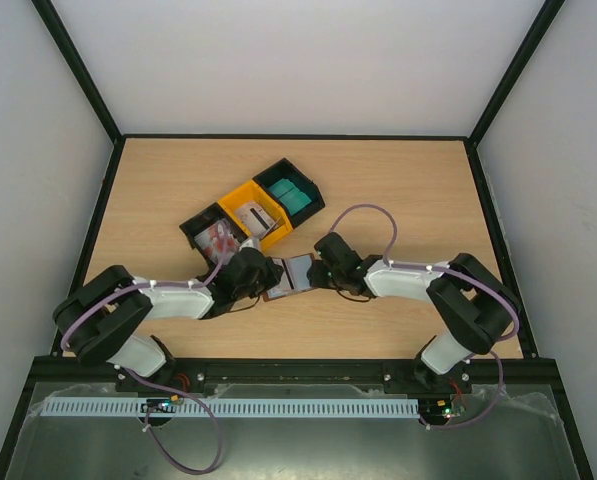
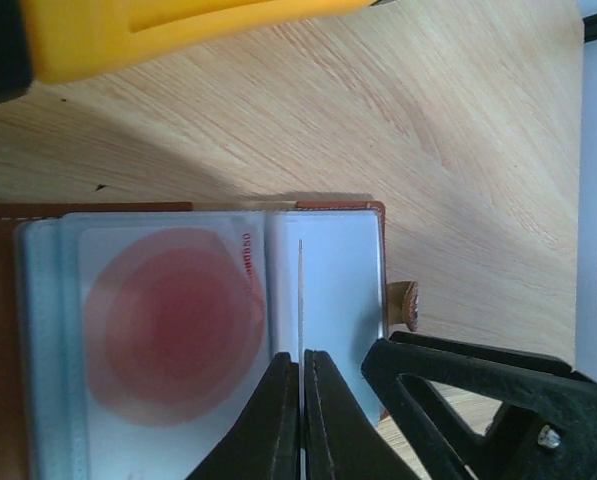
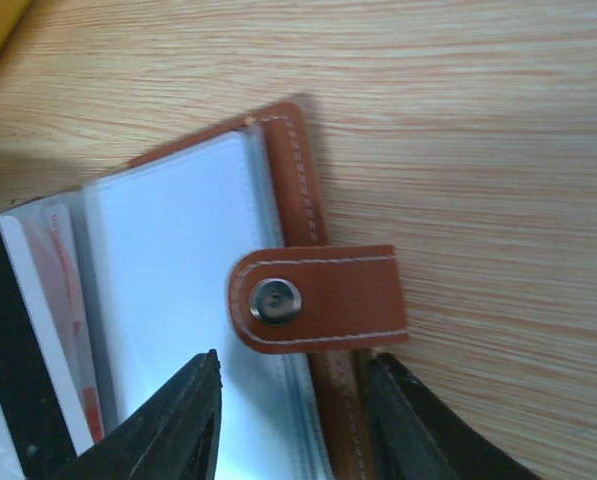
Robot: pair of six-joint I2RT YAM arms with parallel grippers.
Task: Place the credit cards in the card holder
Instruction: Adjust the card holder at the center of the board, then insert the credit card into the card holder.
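On the wooden table (image 1: 398, 180), the brown card holder (image 1: 290, 277) lies open between the two arms. The left gripper (image 2: 300, 358) is squeezed tight on a thin sheet (image 2: 300, 290) standing on its edge. It could be a card or a clear page; the pictures do not tell. A card with a red circle (image 2: 168, 330) sits in a clear pocket beside it. The right gripper (image 3: 293, 365) is spread apart over the holder's edge, near the snap strap (image 3: 323, 298). Farther back stand three bins with red-and-white cards (image 1: 218, 238), grey cards (image 1: 258, 217) and teal cards (image 1: 294, 197).
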